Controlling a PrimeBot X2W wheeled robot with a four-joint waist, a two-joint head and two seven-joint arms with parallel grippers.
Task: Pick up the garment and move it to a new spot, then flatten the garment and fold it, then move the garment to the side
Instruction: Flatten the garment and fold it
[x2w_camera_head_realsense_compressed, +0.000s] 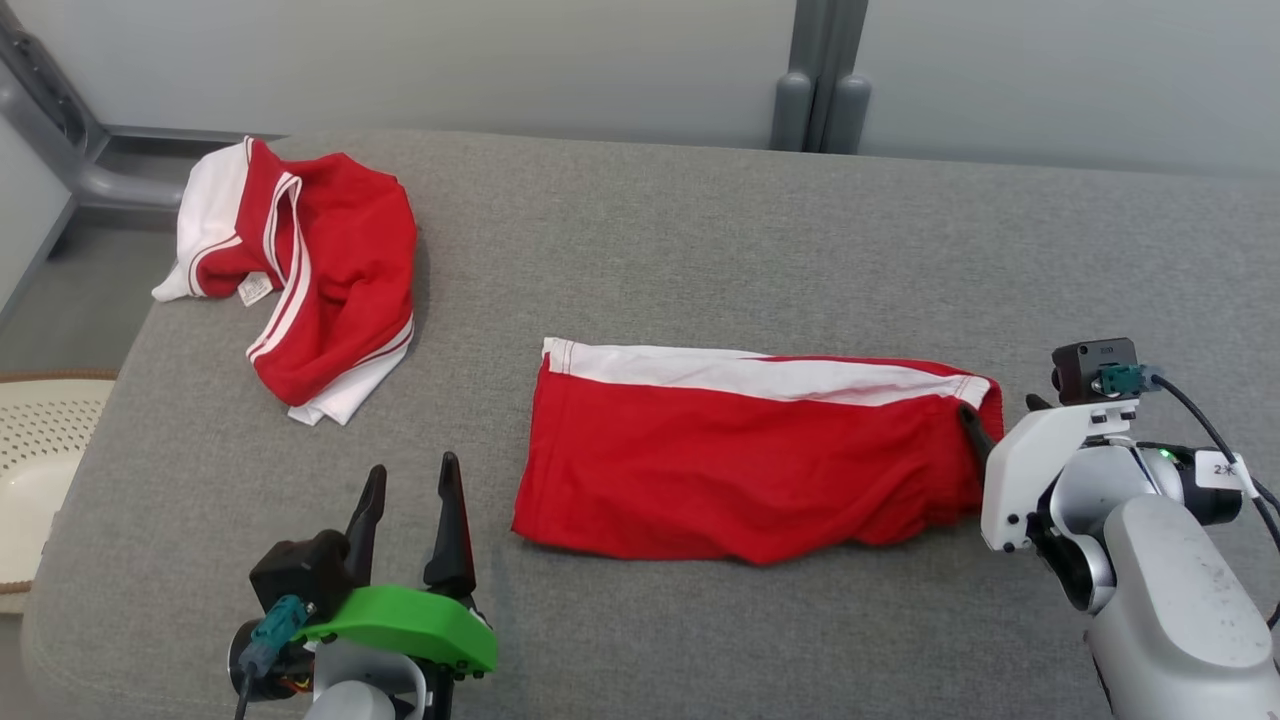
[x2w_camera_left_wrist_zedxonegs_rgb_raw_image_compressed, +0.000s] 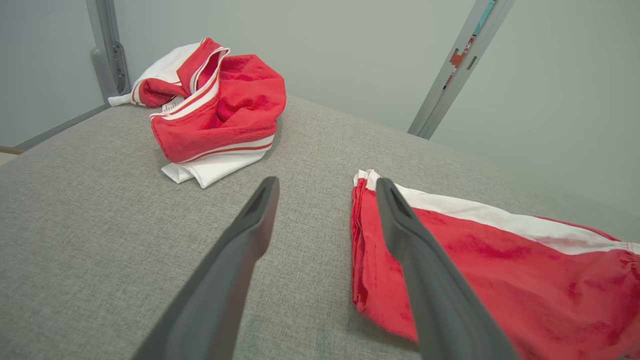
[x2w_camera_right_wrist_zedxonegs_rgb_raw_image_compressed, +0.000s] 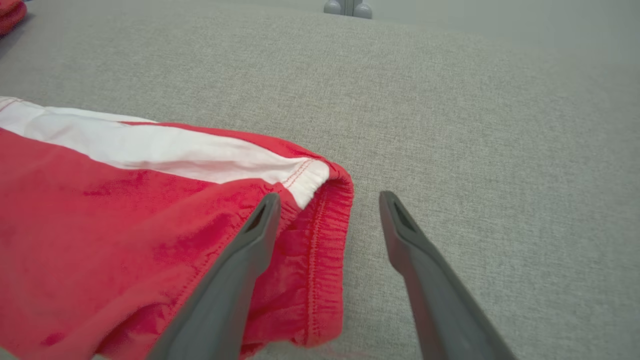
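Head view, garment: red shorts, white stripe along far edge, folded, lying flat mid-right on grey padded surface.
Head view, second garment: red-white, crumpled, far left of the surface, well apart from the folded one.
Head view, left gripper: jaws spread, nothing between them, just beside garment's near-left corner.
Head view, right gripper: at garment's right end, partly over the red cloth; contact unclear.
Head view, basket: pale, perforated, off the surface's left edge.
Left wrist view, left fingers: wide apart, empty; one over bare grey, other crosses in front of garment's left end.
Left wrist view, second garment: heap beyond the fingertips, near a grey post.
Right wrist view, right fingers: wide apart, gripping nothing; one over the elastic waistband end, other over bare grey.
Right wrist view, garment: waistband end sits between the two fingertips as seen, flat on the surface.
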